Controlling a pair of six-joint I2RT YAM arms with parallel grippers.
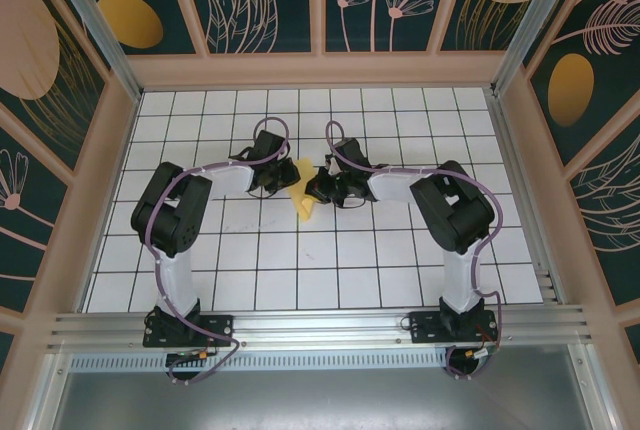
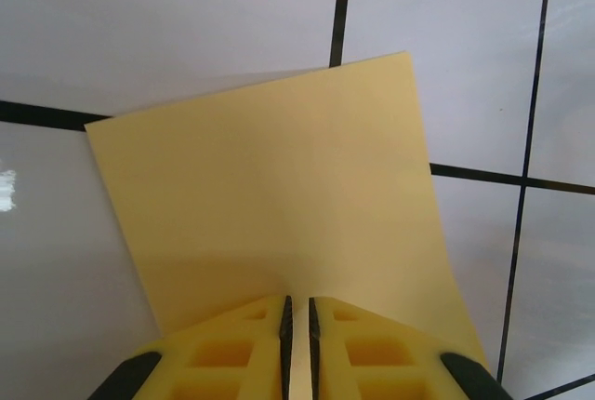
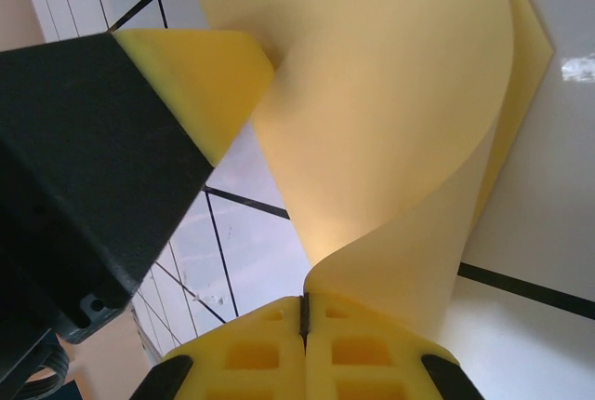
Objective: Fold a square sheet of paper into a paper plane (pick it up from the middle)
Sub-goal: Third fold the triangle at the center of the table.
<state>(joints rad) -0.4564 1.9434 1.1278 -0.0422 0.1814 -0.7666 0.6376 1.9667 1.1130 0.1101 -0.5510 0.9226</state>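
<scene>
Reaching in from both sides, my two arms bend toward the middle of the white tiled counter (image 1: 400,270). Seen from above, my left arm (image 1: 175,215) goes up from its base at the lower left, folds at the elbow and stretches to the right. My right arm (image 1: 455,210) goes up from the lower right, folds and stretches to the left. Their tips almost meet just above the middle of the frame, with the yellow paper sheet (image 1: 303,205) between them.

My left jaws are pressed nearly together over the sheet (image 2: 279,195). In the left wrist view a thin strip of paper shows through the slit between my yellow pads (image 2: 409,344), at the bottom middle of the frame. From there the sheet spreads up like a flat flap over the black lines of the counter.

My right jaws are pressed tight and pinch the sheet (image 3: 390,121). In the right wrist view the paper comes out at the bottom middle and curls in a big bend to the top of the frame. A second layer peeks out behind it at the upper right. At the left of that frame, one yellow pad (image 3: 200,84) of my left jaws sits right up against the paper.
</scene>
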